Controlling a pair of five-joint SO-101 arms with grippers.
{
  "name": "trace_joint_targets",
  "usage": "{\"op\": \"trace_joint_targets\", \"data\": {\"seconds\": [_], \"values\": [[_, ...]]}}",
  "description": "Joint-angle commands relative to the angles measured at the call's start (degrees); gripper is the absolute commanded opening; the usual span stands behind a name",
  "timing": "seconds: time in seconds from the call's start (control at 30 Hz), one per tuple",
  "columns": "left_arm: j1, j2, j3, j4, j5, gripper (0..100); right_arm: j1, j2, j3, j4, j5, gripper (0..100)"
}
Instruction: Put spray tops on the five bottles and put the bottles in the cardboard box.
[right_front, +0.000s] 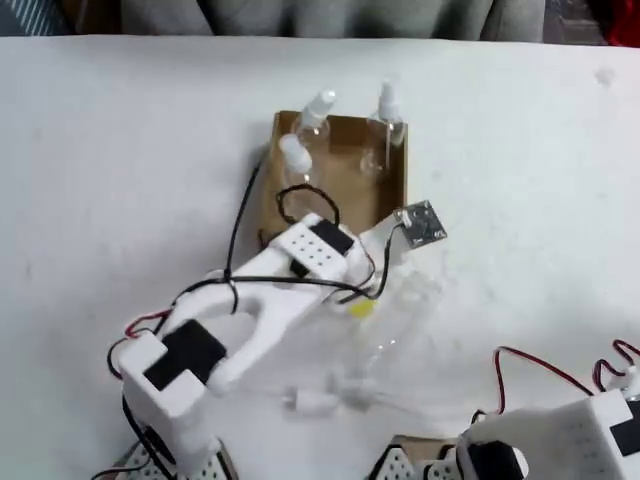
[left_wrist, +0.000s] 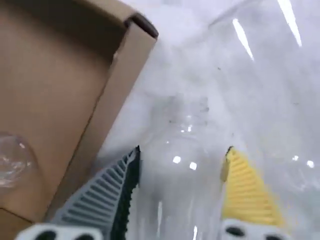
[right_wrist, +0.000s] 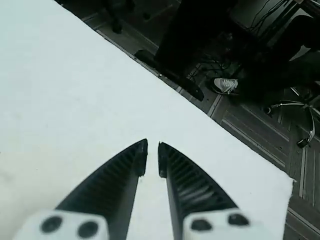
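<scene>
- High view: the cardboard box (right_front: 401, 176) sits mid-bench, towards the far edge, with three capped bottles (right_front: 318, 112) standing in its far half. Its near half looks bare.
- The left arm comes in from the near-left corner of the bench (right_front: 120, 150). Its left claw (right_front: 368, 300) is just off the box's near-right corner, over a clear bottle (right_front: 405, 312) lying on the bench.
- That bottle's long axis seems to run slantwise from the box corner towards the near edge, though its outline is faint. A second clear bottle lies just right of the left claw, and loose white spray tops lie closer to the near edge.
- The right arm (right_front: 590, 432) is at the near-right corner, well apart from both loose bottles, so the left arm is plainly the nearer.
- Left wrist view: the left claw (left_wrist: 183, 152) is open, with its grey and yellow fingers on either side of the clear bottle (left_wrist: 187, 125). I cannot tell whether they touch it.
- The bottle appears to lie along the claw's own reach. The box wall (left_wrist: 115, 100) is just beside the grey finger, so there is little room on that side for lifting over the rim.
- Right wrist view: the right claw (right_wrist: 152, 146) is all but closed and holds nothing. It is above bare bench (right_wrist: 75, 75), with the bench edge and the floor beyond.
</scene>
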Motion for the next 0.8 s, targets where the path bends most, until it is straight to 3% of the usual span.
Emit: {"op": "trace_joint_targets", "data": {"seconds": [0.0, 0.07, 0.2, 0.43, 0.77], "values": [[0.48, -0.75, -2.99, 4.66, -0.70, 7, -0.22, -0.75, -3.16, -1.19, -0.53, 1.5], [0.04, -0.66, -2.90, 6.95, -0.70, 1, -0.22, -0.75, -3.16, -1.19, -0.53, 1.5], [-1.27, -1.01, -0.97, 11.43, -0.44, 2, -0.22, -0.75, -3.16, -1.19, -0.35, 1.5], [-7.08, -11.38, 8.97, 11.16, -0.35, 2, -0.22, -1.19, -3.08, 0.48, -0.09, 1.5], [-28.53, -30.11, 17.85, 11.16, -0.26, 2, -0.22, -1.45, -3.08, 4.53, 0.00, 1.5]]}}
